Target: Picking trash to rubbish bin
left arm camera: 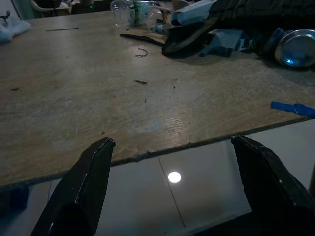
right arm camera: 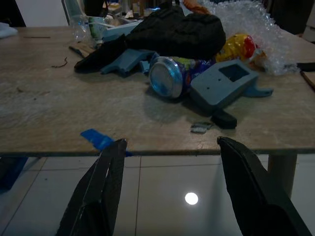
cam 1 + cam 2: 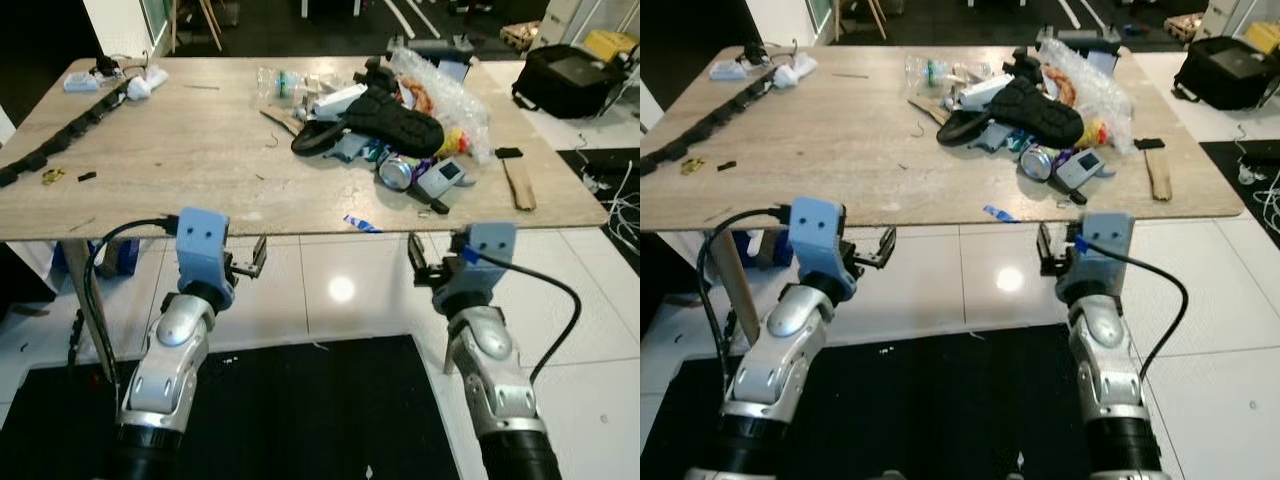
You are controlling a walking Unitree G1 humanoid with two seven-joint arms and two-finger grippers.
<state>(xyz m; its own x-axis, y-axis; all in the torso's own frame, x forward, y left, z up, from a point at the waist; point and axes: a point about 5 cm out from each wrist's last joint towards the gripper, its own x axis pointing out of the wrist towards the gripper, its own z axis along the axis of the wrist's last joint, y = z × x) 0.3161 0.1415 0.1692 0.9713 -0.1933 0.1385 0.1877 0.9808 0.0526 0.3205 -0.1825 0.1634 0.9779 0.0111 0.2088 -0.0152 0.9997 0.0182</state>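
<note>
A wide wooden table (image 3: 180, 160) fills the scene, its far right corner heaped with trash: a sheet of bubble wrap (image 3: 450, 90), a black padded bag (image 3: 395, 120), a clear bottle (image 3: 275, 82), a grey plastic housing (image 3: 440, 180) and a drinks can (image 3: 396, 172) lying on its side; a separate strip of blue tape (image 3: 362, 224) hangs over the lip, left of the can. A black cable chain (image 3: 60, 135) runs along the left side. The robot stands just short of the near edge, both grippers raised higher than the tabletop. The left gripper (image 3: 248, 262) and the right gripper (image 3: 425, 262) each hold their fingers wide apart, empty, over white floor tiles. No bin can be made out.

The step in hand looks like an approach for a first pick. The can sits almost straight ahead of the right gripper and is the likeliest target: keep the wrist clear of the edge, reach forward, and close across the can's round body, not its ends, so it does not roll into the housing beside it.
</note>
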